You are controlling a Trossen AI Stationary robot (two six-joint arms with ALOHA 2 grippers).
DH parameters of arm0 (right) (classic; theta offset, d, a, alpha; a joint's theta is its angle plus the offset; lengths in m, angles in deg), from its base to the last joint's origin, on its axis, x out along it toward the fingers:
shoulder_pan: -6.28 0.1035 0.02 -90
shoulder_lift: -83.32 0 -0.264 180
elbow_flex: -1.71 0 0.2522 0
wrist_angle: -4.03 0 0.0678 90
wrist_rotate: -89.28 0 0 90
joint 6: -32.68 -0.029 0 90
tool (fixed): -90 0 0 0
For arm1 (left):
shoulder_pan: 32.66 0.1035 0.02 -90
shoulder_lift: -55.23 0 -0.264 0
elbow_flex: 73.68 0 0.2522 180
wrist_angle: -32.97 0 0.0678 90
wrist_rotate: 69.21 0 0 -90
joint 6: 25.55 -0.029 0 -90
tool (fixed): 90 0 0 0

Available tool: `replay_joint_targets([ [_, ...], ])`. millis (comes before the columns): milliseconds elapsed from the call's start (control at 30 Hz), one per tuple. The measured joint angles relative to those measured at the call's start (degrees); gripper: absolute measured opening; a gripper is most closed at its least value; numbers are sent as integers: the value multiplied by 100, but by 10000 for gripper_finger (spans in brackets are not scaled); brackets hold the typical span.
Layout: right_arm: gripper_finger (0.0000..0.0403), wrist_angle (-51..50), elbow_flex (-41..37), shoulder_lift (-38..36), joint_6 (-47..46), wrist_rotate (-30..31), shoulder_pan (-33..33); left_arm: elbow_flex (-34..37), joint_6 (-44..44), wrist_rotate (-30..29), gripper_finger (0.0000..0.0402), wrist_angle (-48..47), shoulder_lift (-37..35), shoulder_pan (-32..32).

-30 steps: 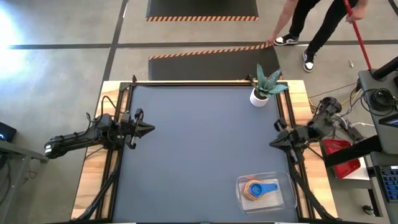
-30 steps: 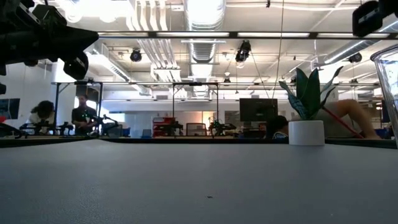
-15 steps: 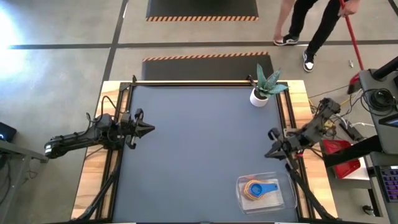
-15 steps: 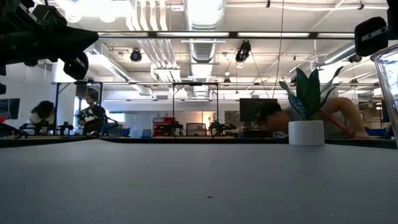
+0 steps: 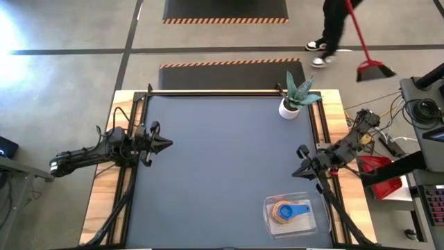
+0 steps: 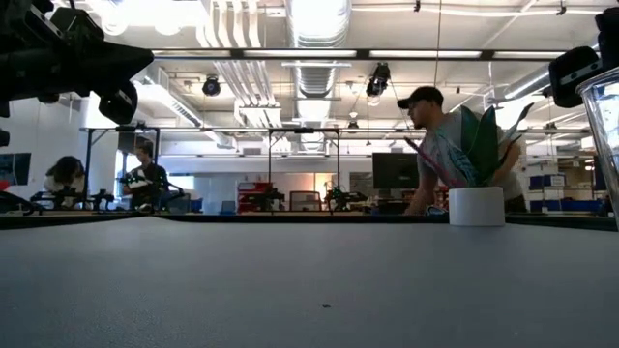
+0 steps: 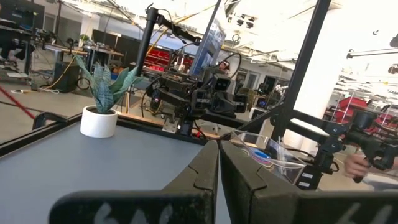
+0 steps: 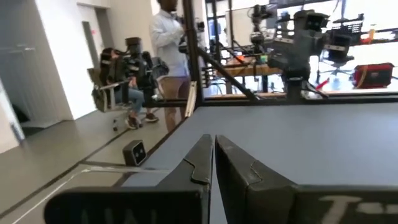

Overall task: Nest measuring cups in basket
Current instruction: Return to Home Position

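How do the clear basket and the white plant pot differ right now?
The basket is clear, low and rectangular; the plant pot is white, round and upright. The basket holds the nested measuring cups, blue on top; the pot holds a green plant. In the high view the basket sits at the table's lower right, the pot at its upper right. Shared: both rest on the table, apart from the shut left gripper and right gripper.

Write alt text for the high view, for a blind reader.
A clear rectangular plastic basket holding nested colourful plastic measuring cups, blue on top, sits near the right edge of the dark table. The left gripper and right gripper are shut and empty.
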Motion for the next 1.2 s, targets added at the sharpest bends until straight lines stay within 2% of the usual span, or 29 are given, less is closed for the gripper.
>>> replay_joint_targets([
  [1200, 9, 33, -11, 4, 4, 108, -2, 0, 0, 0, 0, 0, 2, -1],
])
